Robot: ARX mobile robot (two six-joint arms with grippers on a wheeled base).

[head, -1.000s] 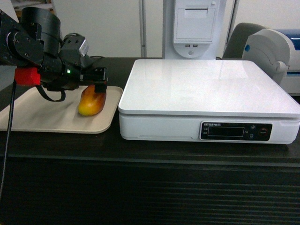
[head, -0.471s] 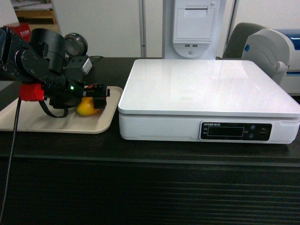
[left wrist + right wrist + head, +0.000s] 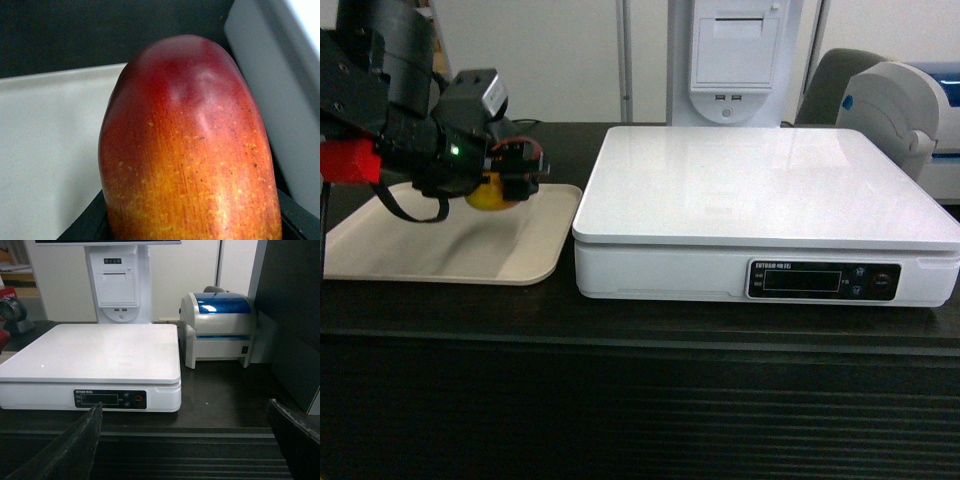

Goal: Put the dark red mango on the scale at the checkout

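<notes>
On the checkout (image 3: pixel 640 330) you find the scale (image 3: pixel 760 190) in the middle and toward the right, with its display strip (image 3: pixel 823 281) on the front side, facing you. Just beside it on the left lies the tray (image 3: pixel 450 250). Above the tray, at its far part, the left gripper (image 3: pixel 510 172) holds the dark red mango (image 3: pixel 187 145) (it seems lifted off the tray, but you cannot see this surely). Behind the scale stands a receipt printer column (image 3: pixel 735 60). To the right of the scale, a little behind, sits a label printer (image 3: pixel 218 327). The right gripper (image 3: pixel 185 440) is in front of the checkout, before the scale.
</notes>
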